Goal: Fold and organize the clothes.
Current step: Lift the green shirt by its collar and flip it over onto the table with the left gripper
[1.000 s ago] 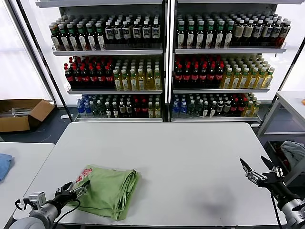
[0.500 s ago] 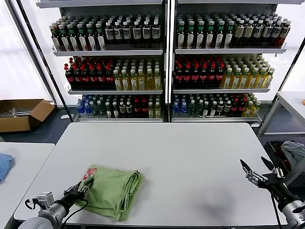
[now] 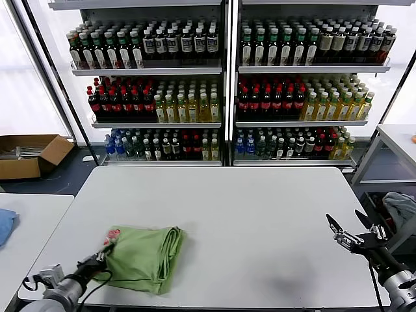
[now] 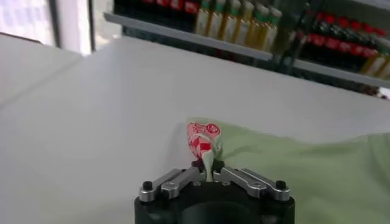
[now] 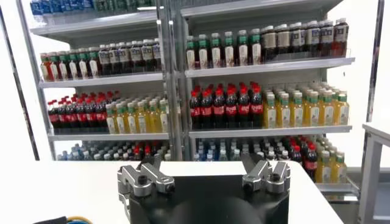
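Note:
The light green polo shirt (image 3: 143, 257) lies folded in a bundle at the front left of the white table (image 3: 247, 214). Its red-and-white checkered logo (image 3: 112, 235) shows at the bundle's left edge. My left gripper (image 3: 103, 254) is shut on that left edge, low over the table's front left corner. In the left wrist view the jaws pinch a fold of the shirt (image 4: 304, 170) right under the logo (image 4: 201, 141). My right gripper (image 3: 349, 231) is open and empty, held above the table's front right edge.
Shelves of bottles (image 3: 221, 84) stand behind the table. A second table with a blue cloth (image 3: 5, 224) is at the left. A cardboard box (image 3: 29, 155) lies on the floor at left. A grey-white cloth (image 3: 400, 207) lies at the right.
My left gripper has closed on the shirt's edge. The right arm has not moved.

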`<state>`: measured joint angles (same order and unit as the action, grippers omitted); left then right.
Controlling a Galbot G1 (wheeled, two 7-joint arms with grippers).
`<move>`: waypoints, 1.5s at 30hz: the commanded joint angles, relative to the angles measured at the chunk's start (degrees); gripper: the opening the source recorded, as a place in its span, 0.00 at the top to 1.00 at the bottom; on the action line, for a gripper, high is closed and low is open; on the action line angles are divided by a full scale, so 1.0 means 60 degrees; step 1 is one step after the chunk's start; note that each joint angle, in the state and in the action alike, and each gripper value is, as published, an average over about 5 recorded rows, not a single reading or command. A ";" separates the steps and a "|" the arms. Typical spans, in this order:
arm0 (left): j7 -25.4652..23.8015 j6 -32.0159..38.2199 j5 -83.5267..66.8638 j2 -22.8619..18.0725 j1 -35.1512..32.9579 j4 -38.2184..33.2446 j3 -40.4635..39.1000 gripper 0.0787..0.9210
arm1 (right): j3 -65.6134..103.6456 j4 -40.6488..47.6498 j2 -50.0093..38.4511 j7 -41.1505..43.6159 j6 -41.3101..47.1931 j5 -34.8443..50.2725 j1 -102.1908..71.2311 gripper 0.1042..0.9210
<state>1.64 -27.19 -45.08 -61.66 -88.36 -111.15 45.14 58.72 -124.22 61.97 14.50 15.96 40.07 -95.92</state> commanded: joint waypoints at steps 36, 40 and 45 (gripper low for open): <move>0.3946 -0.0477 0.0092 -0.1466 0.1735 -0.1615 -0.5039 0.96 | -0.0057 -0.0140 0.0417 -0.0038 -0.0069 -0.0122 -0.0127 0.12; 0.4441 -0.0168 -0.1157 -0.1633 0.2492 -0.1422 -0.5373 0.96 | -0.0116 -0.0288 0.0472 -0.0027 -0.0047 -0.0232 -0.0306 0.12; 0.4238 0.0176 -0.2243 -0.1628 0.2729 -0.1838 -0.5715 0.96 | -0.0485 -0.0433 0.0591 -0.0014 0.0005 -0.0552 -0.0421 0.12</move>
<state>22.47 -28.25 -44.82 -68.17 -80.04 -120.41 25.94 57.68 -125.82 64.90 14.41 15.80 38.50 -97.42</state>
